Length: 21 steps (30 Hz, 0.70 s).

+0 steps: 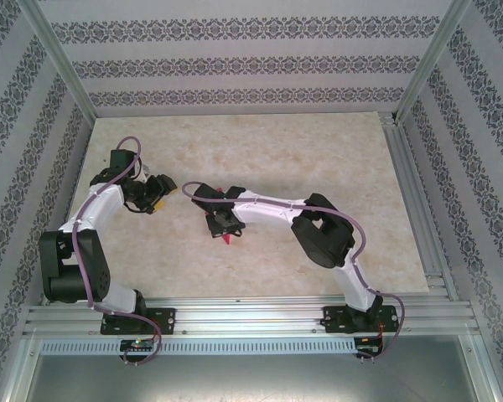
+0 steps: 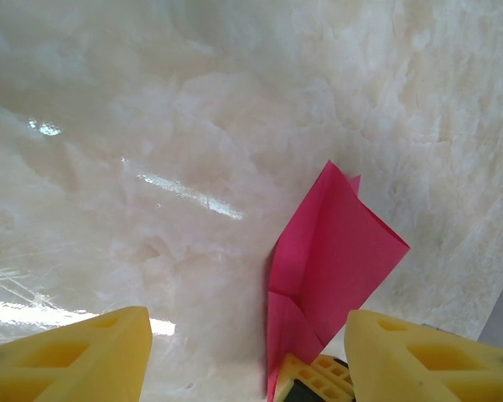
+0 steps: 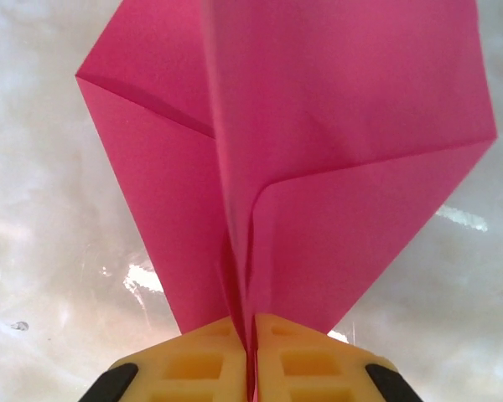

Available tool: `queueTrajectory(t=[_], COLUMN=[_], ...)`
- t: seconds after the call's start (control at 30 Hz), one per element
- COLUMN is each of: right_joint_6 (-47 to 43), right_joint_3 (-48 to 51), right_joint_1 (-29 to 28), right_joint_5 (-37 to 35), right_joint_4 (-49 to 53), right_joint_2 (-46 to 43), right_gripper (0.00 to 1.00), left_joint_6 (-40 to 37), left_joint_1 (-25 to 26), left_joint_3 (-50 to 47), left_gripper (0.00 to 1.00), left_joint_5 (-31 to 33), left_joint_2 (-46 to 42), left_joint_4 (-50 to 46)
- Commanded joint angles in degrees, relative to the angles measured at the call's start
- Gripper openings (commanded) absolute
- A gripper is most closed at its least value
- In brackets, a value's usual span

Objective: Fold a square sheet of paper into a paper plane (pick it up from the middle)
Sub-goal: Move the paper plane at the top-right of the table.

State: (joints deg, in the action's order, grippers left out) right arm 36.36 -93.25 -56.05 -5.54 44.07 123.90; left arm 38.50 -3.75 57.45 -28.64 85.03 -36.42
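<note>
1. The right gripper [image 3: 251, 339] has its two yellow ribbed fingers [image 3: 193, 360] pressed flat together at 6 o'clock in the right wrist view. They are pinching the central crease of a thin, bright magenta-pink paper [image 3: 335, 167].
2. From that pinch the magenta-pink paper fans up toward 12 o'clock. One flap spreads to a corner at 10 o'clock and a wider flap to a corner at 3 o'clock. Diagonal folds run across both flaps.
3. In the top view the right gripper [image 1: 220, 223] sits just off the middle of the pale, marble-patterned tabletop [image 1: 318, 159], toward 7 o'clock. A small tip of the magenta-pink paper [image 1: 227, 239] pokes out beneath it at 6 o'clock. Whether the paper touches the tabletop there I cannot tell.
4. The left gripper [image 1: 163, 191] lies at 10 o'clock from the right gripper, near it but apart.
5. In the left wrist view the left gripper [image 2: 247, 360] has its yellow fingers [image 2: 67, 360] spread wide at 7 and 5 o'clock, gripping nothing.
6. Beyond them the magenta-pink paper [image 2: 335, 243] stands as a creased, pointed shape at 4 o'clock. Its tip points to 12, and a yellow finger of the right gripper [image 2: 310, 381] is at its base.
</note>
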Motion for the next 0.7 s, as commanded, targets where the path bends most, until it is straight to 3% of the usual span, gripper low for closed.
queueTrajectory(t=[0.0,0.1,0.67], right_joint_6=[-0.4,-0.9,-5.3], right_joint_3=[1.3,1.2,5.7], right_joint_1=[0.7,1.5,6.3], right_joint_5=[2.2,4.1,-0.3], right_joint_4=[-2.6,-2.3,-2.1], right_joint_2=[-0.1,1.2,-9.8], right_gripper=[0.08,0.00,0.00], left_joint_6=[0.5,0.4,1.5], left_joint_1=[-0.5,-0.5,-0.2], left_joint_3=[-0.3,-0.3,0.0], left_gripper=[0.64,0.64,0.64], left_joint_5=[-1.0,-1.1,-2.4], left_joint_2=[0.6,0.8,0.0], left_joint_4=[1.4,1.4,2.0])
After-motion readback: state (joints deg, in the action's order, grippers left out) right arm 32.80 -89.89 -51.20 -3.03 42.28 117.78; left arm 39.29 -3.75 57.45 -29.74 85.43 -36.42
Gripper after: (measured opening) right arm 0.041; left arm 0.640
